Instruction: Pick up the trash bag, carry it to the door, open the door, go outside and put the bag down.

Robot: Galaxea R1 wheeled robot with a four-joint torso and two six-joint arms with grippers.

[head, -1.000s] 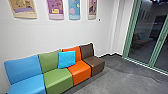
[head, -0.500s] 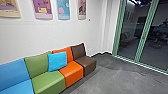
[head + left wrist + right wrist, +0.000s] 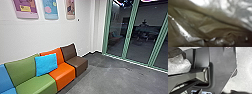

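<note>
Blue seat, partly cut off from view, stands leftmost in the row, separated from the orange seat by the green seat. A bright blue cushion is propped at a slant where the green seat meets the orange seat. Posters are mounted on the white wall above the row. The brown seat adjoins the orange seat on its right. Grey floor extends to the right of the orange seat. Well to the right of it stand dark glass panels in green frames, with reflections in the glass.

Trash bag: creased, brownish translucent plastic with shiny folds, close to the left wrist camera; its position relative to the orange seat cannot be established. State of the left tool: cannot be determined. Crumpled pale plastic is noted near the robot's body in the right wrist view; whether it belongs to the trash bag cannot be confirmed. State of the right tool: likewise undetermined.
</note>
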